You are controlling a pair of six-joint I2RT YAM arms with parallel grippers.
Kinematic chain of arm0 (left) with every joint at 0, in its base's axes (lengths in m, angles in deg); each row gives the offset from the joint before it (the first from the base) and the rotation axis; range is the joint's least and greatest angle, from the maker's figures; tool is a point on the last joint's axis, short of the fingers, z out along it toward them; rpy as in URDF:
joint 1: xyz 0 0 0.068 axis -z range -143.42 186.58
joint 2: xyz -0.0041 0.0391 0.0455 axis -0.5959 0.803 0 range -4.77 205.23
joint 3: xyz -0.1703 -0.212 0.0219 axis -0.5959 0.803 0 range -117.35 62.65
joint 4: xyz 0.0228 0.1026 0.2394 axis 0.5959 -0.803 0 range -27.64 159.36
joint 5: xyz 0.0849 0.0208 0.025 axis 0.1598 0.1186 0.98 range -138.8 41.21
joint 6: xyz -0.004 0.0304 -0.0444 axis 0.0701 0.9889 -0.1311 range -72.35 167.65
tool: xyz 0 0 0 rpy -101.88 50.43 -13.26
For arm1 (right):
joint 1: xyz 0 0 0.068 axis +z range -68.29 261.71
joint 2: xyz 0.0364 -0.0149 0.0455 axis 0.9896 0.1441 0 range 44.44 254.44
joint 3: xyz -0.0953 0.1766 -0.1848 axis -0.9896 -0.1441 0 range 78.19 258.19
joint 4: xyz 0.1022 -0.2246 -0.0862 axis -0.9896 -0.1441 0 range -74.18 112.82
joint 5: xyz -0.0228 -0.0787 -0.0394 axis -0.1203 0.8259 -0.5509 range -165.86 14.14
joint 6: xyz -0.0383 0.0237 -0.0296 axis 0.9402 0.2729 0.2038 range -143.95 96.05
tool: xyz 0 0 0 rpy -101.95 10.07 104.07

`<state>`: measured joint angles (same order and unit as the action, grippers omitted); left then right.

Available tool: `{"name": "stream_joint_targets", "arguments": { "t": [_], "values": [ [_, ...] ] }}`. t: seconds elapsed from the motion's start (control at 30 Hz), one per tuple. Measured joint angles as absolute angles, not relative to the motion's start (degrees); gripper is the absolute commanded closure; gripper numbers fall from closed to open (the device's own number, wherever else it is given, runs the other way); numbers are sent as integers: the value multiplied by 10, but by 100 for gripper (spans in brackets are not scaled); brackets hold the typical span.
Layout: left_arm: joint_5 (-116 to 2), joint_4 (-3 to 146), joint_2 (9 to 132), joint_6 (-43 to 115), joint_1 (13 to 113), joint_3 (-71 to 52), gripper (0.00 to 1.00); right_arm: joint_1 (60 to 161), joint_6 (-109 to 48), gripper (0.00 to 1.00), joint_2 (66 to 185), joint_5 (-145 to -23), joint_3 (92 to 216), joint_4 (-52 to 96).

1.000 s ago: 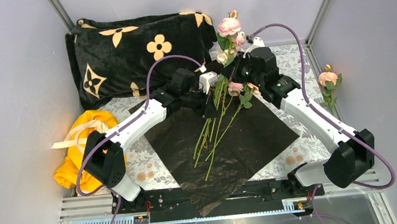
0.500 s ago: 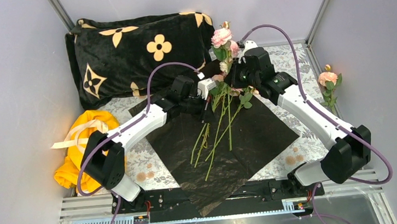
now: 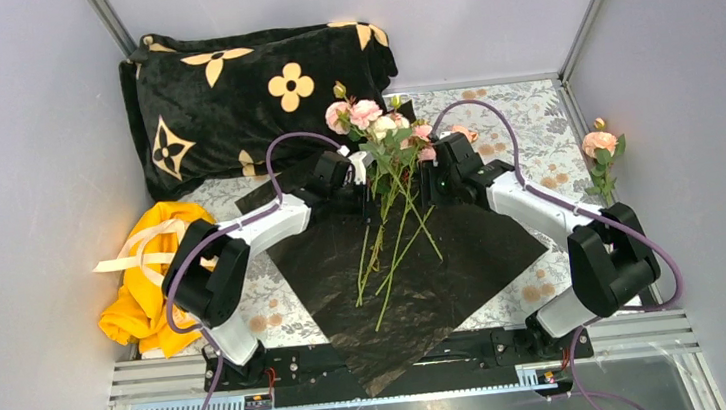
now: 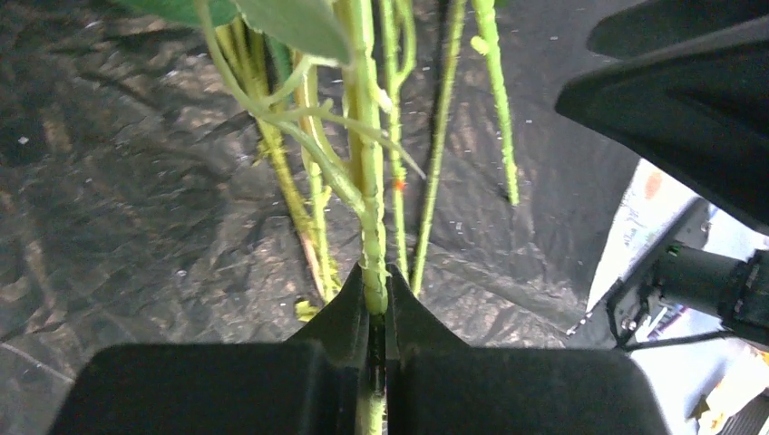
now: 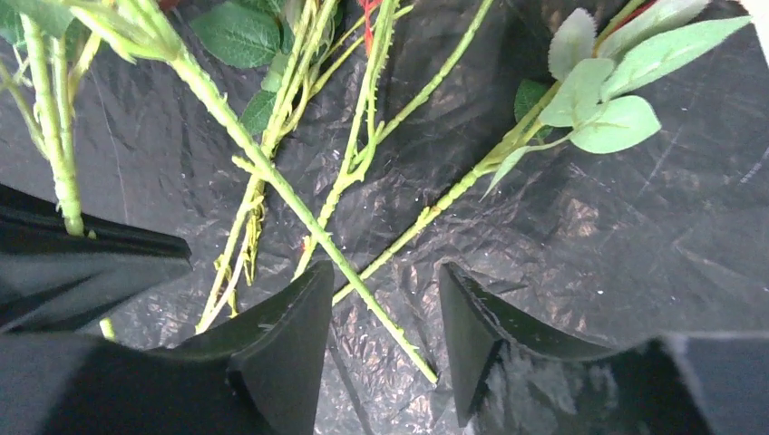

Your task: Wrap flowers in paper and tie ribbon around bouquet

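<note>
Top external view: the flowers (image 3: 371, 124) have their pink heads near the far middle of the table (image 3: 532, 118). Their stems run toward the near edge over the paper (image 3: 464, 255), which lies flat at the table's centre. Both wrists crowd the bunch, so from above the fingers of each are hidden. In the left wrist view the left gripper (image 4: 377, 304) is pinched tight on one green stem, whose lower end vanishes between the fingers. In the right wrist view the right gripper (image 5: 376, 281) stands parted and holds nothing. A stem crosses the gap, but whether it touches a finger cannot be told. Both wrist views cut off the flower heads. The ribbon (image 3: 123, 260) lies at the left edge, partly on a yellow cloth (image 3: 143, 307).
</note>
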<state>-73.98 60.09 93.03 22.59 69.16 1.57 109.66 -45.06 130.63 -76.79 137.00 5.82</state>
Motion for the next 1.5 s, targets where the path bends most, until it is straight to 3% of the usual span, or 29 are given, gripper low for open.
{"name": "stream_joint_targets", "arguments": {
  "t": [0.1,0.33,0.4,0.5,0.6,0.77,1.1,1.3,1.33,1.37,1.5],
  "values": [
    [-721,603,939,218,688,27,100,1096,-453,31,1320,-789,1355,85],
    [-709,612,943,216,687,28,100,1096,-420,35,1370,-877,1349,168],
    [-708,614,943,216,687,28,100,1096,-415,44,1382,-891,1349,185],
    [-707,618,943,216,687,29,100,1096,-407,81,1410,-897,1360,203],
    [-704,620,943,216,687,30,100,1096,-398,100,1429,-905,1370,208],
    [-699,619,936,227,677,30,100,1097,-392,100,1393,-915,1368,194],
    [-694,618,907,235,636,33,100,1097,-397,100,1092,-919,1392,121],
    [-694,620,909,220,673,54,100,1096,-426,100,1044,-865,1431,79],
    [-696,621,915,213,685,54,91,1096,-434,100,1044,-854,1431,71],
    [-698,622,922,211,688,54,70,1096,-441,100,1047,-845,1431,62],
    [-687,617,961,198,688,44,18,1096,-479,100,1059,-824,1421,43]
  ]
}}
